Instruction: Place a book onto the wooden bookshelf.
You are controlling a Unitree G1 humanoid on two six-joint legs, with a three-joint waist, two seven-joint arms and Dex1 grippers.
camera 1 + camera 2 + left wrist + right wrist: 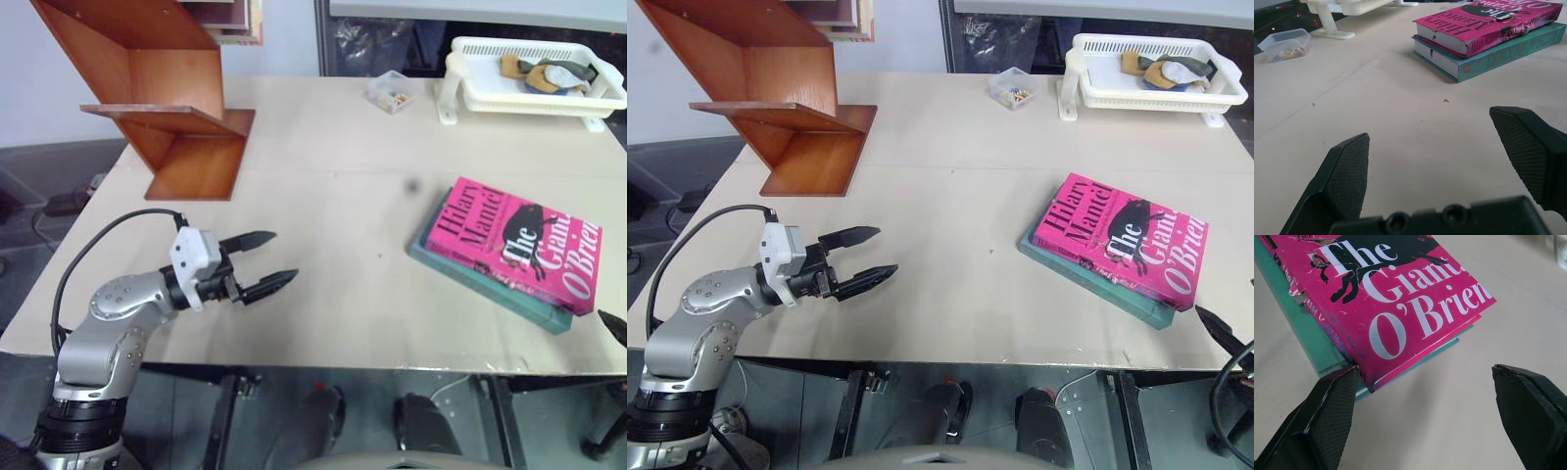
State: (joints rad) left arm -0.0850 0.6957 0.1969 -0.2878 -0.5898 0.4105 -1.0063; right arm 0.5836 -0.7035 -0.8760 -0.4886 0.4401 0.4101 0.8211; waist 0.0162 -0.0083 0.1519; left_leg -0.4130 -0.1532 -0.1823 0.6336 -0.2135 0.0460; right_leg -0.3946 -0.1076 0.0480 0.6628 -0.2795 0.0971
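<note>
Pink book [511, 245] lies on teal book [487, 284] just ahead of right gripper [1422, 416] — jaws wide, empty. Left gripper [265, 262] wide too. Risk: jaws snag both books — shelf [167, 98] well beyond.

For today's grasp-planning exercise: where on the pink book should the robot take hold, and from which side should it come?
Probably the near corner of the pink book, approached from the table's front edge by the open right gripper. The book lies flat on a teal book, and that corner must first be slid out past it to leave room for one finger beneath and one on the cover.
</note>
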